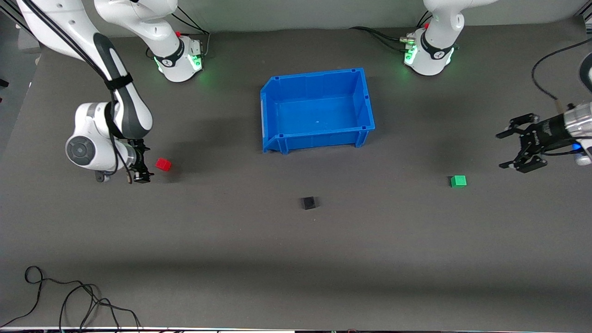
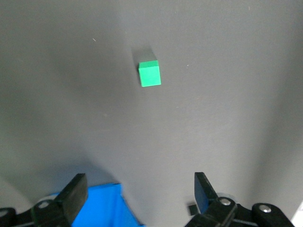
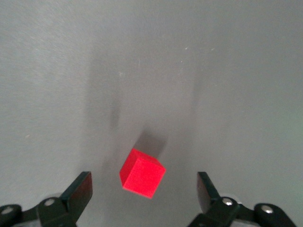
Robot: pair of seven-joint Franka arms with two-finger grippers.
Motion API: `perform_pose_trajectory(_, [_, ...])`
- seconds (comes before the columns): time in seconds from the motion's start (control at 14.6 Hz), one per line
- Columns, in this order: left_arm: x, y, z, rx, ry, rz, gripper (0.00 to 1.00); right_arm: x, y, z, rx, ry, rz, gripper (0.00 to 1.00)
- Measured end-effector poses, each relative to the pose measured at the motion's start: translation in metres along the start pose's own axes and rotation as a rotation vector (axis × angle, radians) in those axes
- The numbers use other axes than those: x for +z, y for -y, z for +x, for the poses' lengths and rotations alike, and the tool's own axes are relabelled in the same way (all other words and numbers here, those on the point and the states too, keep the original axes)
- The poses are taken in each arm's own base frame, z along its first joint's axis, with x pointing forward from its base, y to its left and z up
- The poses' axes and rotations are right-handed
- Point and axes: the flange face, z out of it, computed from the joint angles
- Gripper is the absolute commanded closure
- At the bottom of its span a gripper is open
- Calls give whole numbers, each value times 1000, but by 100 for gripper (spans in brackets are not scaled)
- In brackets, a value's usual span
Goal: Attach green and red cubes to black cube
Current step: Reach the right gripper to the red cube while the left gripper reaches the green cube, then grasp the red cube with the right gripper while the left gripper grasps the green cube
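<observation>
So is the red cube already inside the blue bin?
No, the red cube sits on the table, outside the blue bin.

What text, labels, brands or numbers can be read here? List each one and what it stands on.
No readable text in any view.
The left claw body carries a small pale marking, too blurred to read.
The red cube, green cube, black cube and blue bin show no lettering.
The round emblems on the arm bases are symbols, not words.

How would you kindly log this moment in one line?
right end effector: open, by red cube | left end effector: open, near green cube | black cube: untouched
</observation>
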Motion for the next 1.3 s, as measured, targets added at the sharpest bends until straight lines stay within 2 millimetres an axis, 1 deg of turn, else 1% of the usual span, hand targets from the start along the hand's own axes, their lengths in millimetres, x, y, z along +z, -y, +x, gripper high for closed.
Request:
perform_pose_trajectory(0.14, [25, 5, 19, -67, 9, -37, 0, 16, 3, -2, 5, -1, -20, 13])
perform_pose_trajectory(0.34, [65, 3, 47, -142, 4, -51, 0, 26, 4, -2, 12, 1, -39, 13])
perform_pose_trajectory(0.55, [103, 3, 67, -156, 15, -50, 0, 33, 8, -2, 24, 11, -20, 13])
perform_pose_trajectory(0.61, [113, 5, 72, -140, 31, -53, 0, 36, 10, -3, 30, 16, -12, 17])
perform_pose_trajectory(0.68, [122, 6, 77, -125, 46, -56, 0, 41, 12, -3, 33, 17, -3, 22])
perform_pose_trajectory(0.75, [129, 8, 81, -111, 54, -60, 0, 46, 14, -3, 35, 17, 0, 38])
perform_pose_trajectory(0.89, [142, 10, 91, -94, 47, -65, 0, 50, 17, -4, 34, 15, 5, 54])
perform_pose_trajectory(0.96, [149, 12, 95, -88, 45, -67, 0, 49, 17, -4, 34, 15, 7, 66])
perform_pose_trajectory(1.02, [155, 13, 99, -83, 43, -71, 0, 47, 18, -4, 34, 15, 10, 74])
perform_pose_trajectory(1.09, [162, 15, 103, -78, 45, -72, 0, 46, 19, -4, 34, 15, 13, 79])
perform_pose_trajectory(1.23, [174, 18, 110, -67, 51, -79, 0, 44, 20, -5, 32, 14, 18, 82])
perform_pose_trajectory(1.3, [180, 20, 113, -59, 53, -84, 0, 41, 21, -6, 30, 14, 24, 82])
